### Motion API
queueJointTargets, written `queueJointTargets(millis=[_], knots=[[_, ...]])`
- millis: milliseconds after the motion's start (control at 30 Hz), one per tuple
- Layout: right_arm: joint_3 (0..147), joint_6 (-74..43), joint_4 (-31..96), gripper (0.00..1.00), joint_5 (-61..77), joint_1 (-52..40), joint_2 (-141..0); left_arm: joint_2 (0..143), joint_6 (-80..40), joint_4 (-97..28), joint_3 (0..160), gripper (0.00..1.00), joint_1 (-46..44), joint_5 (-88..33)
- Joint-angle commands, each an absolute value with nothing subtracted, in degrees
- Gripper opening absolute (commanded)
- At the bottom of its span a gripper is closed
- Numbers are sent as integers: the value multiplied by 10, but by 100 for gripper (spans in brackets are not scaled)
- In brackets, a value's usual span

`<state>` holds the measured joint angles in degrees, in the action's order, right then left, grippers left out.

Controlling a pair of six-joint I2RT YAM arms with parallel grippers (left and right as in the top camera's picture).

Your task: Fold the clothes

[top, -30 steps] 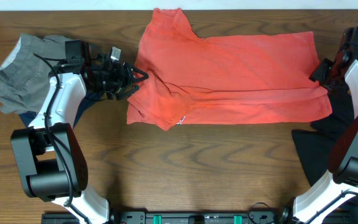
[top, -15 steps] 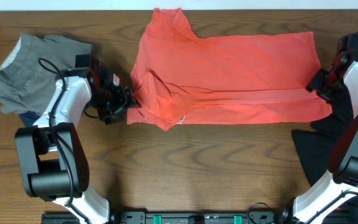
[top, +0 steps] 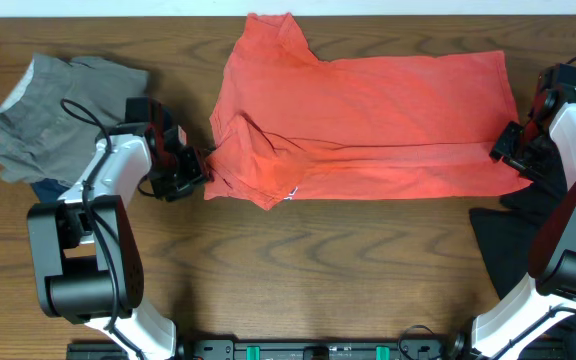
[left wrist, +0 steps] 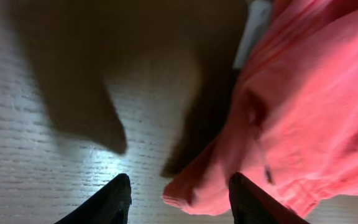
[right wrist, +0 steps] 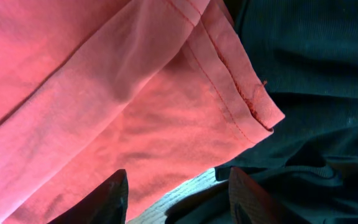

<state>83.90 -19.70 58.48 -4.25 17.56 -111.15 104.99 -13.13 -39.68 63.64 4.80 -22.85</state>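
Observation:
The coral-red T-shirt (top: 368, 120) lies spread across the far middle of the table, partly folded, with a creased fold along its front. My left gripper (top: 200, 165) is at the shirt's lower left corner. In the left wrist view it (left wrist: 179, 202) is open, with a bunched shirt edge (left wrist: 194, 190) between the jaws, ungripped. My right gripper (top: 505, 150) is at the shirt's lower right hem. In the right wrist view it (right wrist: 178, 199) is open over the hem (right wrist: 241, 99), where the shirt meets the black garment (right wrist: 309, 74).
A crumpled grey garment (top: 48, 120) lies at the far left with dark blue cloth (top: 43, 187) under it. The black garment (top: 508, 240) lies at the right edge under my right arm. A white tag (left wrist: 253, 31) shows on the shirt.
My left gripper has moved toward me along the shirt's left side to its lower left corner. My right gripper has moved toward me along the right edge to the lower hem.

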Motion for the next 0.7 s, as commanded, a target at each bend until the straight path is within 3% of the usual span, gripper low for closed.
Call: queueJointTargets(millis=[0, 200, 267, 333, 433, 567, 667], knots=[[835, -192, 587, 50, -41, 176, -1100, 1041, -126, -390, 621, 52, 38, -220], [835, -192, 588, 48, -41, 176, -1100, 1041, -125, -383, 619, 49, 18, -220], [835, -192, 589, 47, -41, 176, -1100, 1041, -125, -379, 619, 36, 10, -220], [835, -192, 590, 45, -41, 176, -1100, 1041, -125, -376, 619, 6, 8, -215], [835, -192, 594, 42, -41, 176, -1100, 1041, -126, -380, 619, 6, 11, -172], [835, -185, 597, 42, -45, 176, -1100, 1040, -149, -426, 623, 6, 33, -26], [835, -181, 596, 43, -46, 176, -1100, 1040, -150, -448, 625, 6, 51, -10]])
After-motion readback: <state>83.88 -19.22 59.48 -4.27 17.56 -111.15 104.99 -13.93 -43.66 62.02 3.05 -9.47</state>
